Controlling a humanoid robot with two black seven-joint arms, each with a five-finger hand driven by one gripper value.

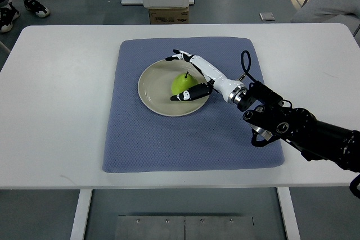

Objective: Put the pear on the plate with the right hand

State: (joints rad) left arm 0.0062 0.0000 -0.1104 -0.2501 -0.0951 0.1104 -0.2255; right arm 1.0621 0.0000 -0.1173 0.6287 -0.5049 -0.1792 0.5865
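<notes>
While over plate (pixel 152 85) — pear (pixel 181 84), right hand (pixel 194 77) around.

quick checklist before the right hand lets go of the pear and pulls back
1. Pear over the plate: ok, it sits inside the rim, right of centre.
2. Pear resting on the plate surface: cannot tell, this steep view does not show contact.
3. Pear upright: ok, stem points up.
4. Right hand open enough to release: ok, fingers and thumb are spread wide around the pear.
5. Plate on the blue mat, away from its edges: ok.
6. Retreat path to the right: ok, only bare mat and table under the arm.
</notes>
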